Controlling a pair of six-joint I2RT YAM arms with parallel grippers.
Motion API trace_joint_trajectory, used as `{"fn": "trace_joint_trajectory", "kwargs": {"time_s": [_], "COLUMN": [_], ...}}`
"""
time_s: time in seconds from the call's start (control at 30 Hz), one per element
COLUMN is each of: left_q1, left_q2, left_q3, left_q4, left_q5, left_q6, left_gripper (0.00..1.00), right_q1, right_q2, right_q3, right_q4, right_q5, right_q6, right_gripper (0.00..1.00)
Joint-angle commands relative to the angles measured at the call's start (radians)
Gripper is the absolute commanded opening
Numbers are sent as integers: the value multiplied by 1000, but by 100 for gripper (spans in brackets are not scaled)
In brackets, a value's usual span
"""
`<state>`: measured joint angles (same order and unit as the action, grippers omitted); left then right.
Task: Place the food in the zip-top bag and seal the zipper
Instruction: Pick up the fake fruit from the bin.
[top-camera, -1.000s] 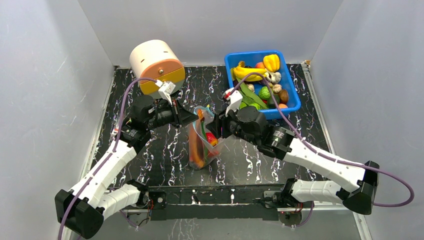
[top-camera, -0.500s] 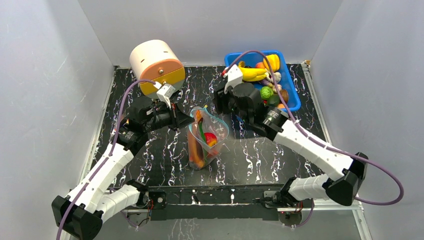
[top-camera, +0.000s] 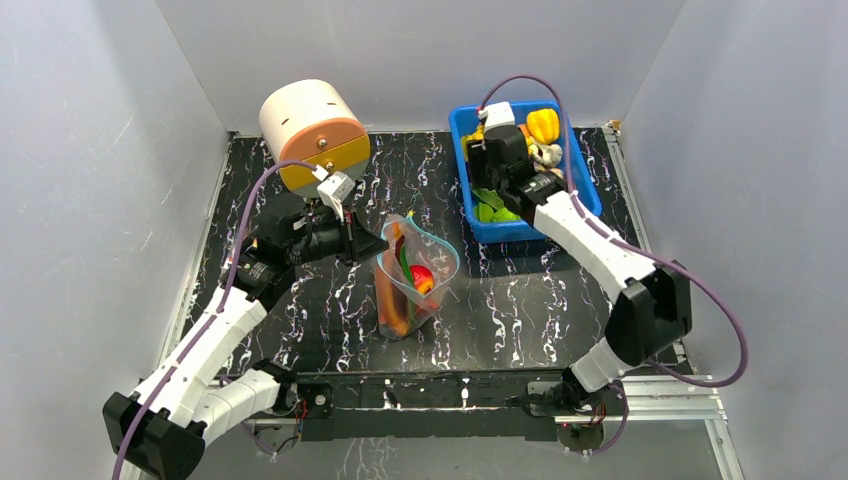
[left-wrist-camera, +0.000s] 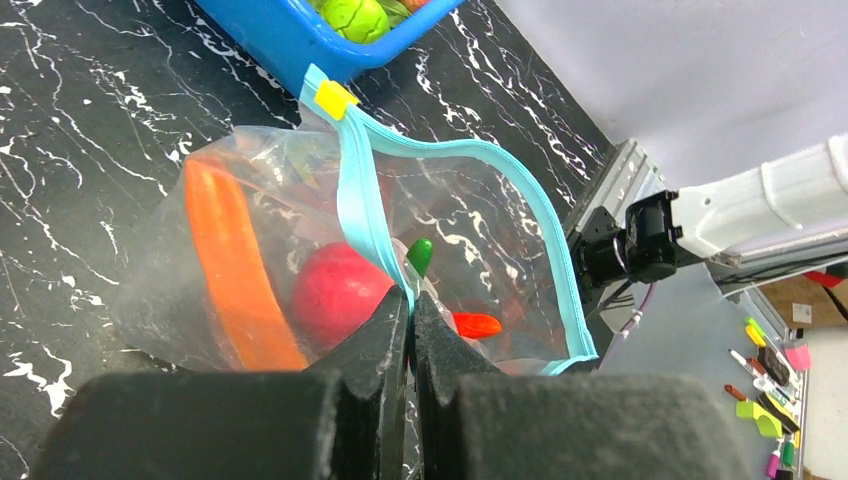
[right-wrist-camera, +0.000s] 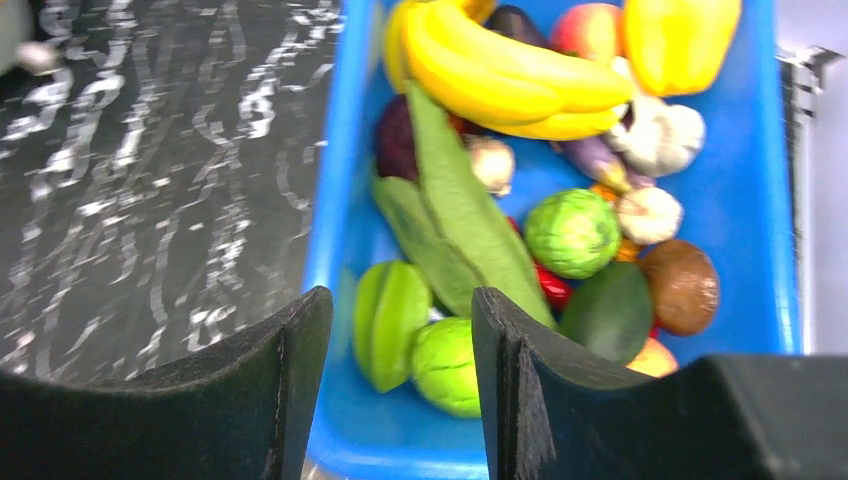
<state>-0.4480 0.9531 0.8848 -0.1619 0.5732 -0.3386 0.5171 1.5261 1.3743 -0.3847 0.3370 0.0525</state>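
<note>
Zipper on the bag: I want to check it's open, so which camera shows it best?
The left wrist view: the zipper fills the frame, spread into an open loop, with the left gripper pinching one side. The top view shows only a thin teal curve. The right wrist view shows the blue bin, no zipper.

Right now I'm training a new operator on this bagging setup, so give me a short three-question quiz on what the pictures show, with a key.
1. True or false: the right gripper is holding a banana.
2. What does the left gripper pinch? A) a pepper B) the bag's zipper strip C) a carrot
3. In one word: is the bag's mouth open or sealed?

Key:
1. False. Its jaws stand open and empty above the blue bin.
2. B.
3. Open.
</note>
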Motion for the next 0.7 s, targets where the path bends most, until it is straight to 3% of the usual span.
{"fn": "trace_joint_trajectory", "kwargs": {"time_s": [0.0, 0.33, 0.67], "left_q1": [-1, -1, -1], "left_q2": [-43, -68, -70], "left_q3": [33, 20, 12], "left_q4": [5, -1, 16], "left_q5": [74, 59, 63], "left_q6": [29, 26, -5], "left_gripper": [0, 0, 0], "right_q1": [-109, -283, -318], "right_q2": [68, 303, 449], "right_q3": [77, 133, 194], "right_q4": [81, 99, 137], "right_q5": [63, 25, 95], "right_q6": [-35, 49, 65], "right_gripper": [52, 62, 74]}}
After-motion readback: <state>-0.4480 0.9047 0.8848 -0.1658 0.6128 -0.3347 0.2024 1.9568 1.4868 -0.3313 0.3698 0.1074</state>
